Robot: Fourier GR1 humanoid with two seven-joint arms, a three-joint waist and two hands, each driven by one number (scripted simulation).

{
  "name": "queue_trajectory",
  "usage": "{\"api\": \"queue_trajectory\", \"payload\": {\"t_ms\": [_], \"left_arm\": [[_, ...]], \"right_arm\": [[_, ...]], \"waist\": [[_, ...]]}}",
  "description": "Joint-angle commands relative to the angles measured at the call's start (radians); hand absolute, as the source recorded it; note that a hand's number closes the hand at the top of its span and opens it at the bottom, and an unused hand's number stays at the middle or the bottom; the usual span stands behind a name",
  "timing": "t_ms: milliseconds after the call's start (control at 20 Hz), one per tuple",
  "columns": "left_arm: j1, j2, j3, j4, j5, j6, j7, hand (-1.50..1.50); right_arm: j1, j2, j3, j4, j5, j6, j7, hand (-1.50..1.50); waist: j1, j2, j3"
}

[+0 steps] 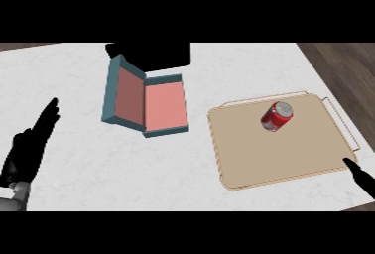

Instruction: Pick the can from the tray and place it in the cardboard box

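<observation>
The white marbled counter carries a flat tan tray at four o'clock and a teal box (pink-lined, lid open) at eleven. My left hand rests straight-fingered, holding nothing; of my right hand, I can't tell. The red can stands on the tray.

The can was red with a silver top and stood upright on the tray, in the far part of it, top end pointing up and slightly right in the view. The tray was flat, tan, with a low rim and thin wire handles at its far and right sides. The box sat well left of the tray, open, teal outside and salmon pink inside, its lid swung up along the left side. Nothing lay inside it.
</observation>
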Motion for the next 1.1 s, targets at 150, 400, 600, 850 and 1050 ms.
{"api": "queue_trajectory", "payload": {"t_ms": [150, 400, 600, 850, 1050], "left_arm": [[0.021, -0.023, -0.053, -0.001, -0.032, -0.036, -0.094, 0.00], [-0.024, -0.081, -0.092, 0.071, -0.066, -0.036, -0.137, 0.00], [-0.059, -0.105, -0.111, 0.079, -0.078, -0.045, -0.139, 0.00], [-0.067, -0.128, -0.128, 0.123, -0.106, -0.046, -0.191, 0.00], [-0.117, -0.117, -0.117, 0.094, -0.090, -0.071, -0.136, 0.00]], "right_arm": [[0.339, 0.251, 0.095, -0.078, 0.260, -0.312, -0.146, -1.50], [0.497, 0.282, 0.333, -0.205, 0.375, -0.458, 0.049, -1.50], [0.582, 0.284, 0.461, -0.235, 0.515, -0.559, 0.218, -1.50], [0.665, 0.285, 0.475, -0.288, 0.651, -0.541, 0.420, -1.50], [0.697, 0.285, 0.468, -0.297, 0.729, -0.527, 0.572, -1.50]], "waist": [[0.112, 0.024, -0.008], [0.166, 0.037, -0.008], [0.195, 0.045, -0.007], [0.219, 0.058, -0.010], [0.234, 0.064, -0.009]]}}
